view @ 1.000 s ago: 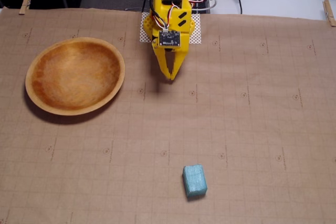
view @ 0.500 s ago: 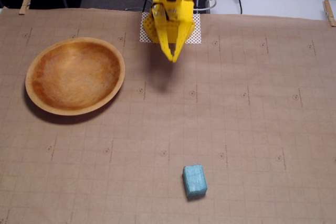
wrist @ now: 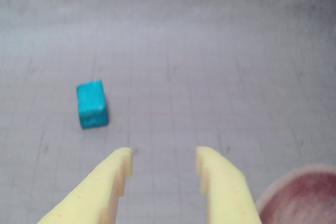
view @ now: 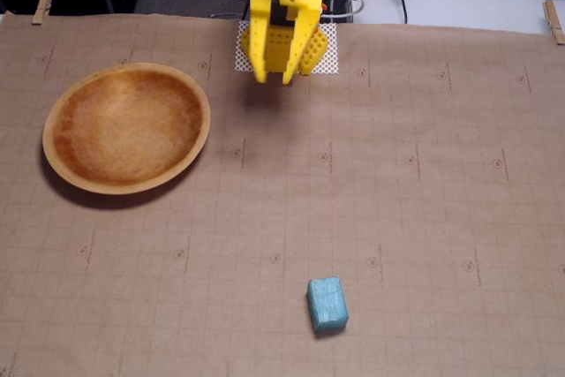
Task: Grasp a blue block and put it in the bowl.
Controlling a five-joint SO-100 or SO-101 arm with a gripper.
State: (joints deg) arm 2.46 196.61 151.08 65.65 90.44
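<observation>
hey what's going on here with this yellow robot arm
The yellow arm's gripper hangs open and empty near the far edge of the paper-covered table, holding nothing. The blue block lies untouched on the paper, well away from it toward the near edge of the fixed view. The wooden bowl sits empty at the left. No grasp has been made yet.

A small turquoise rectangular foam block [view: 327, 304] with a rough surface lies flat on the brown gridded paper, at about 5 o'clock in the fixed view. A wide, shallow, round orange-brown wooden bowl [view: 190, 149], pale-rimmed and upright, sits well apart at 10 o'clock.
</observation>
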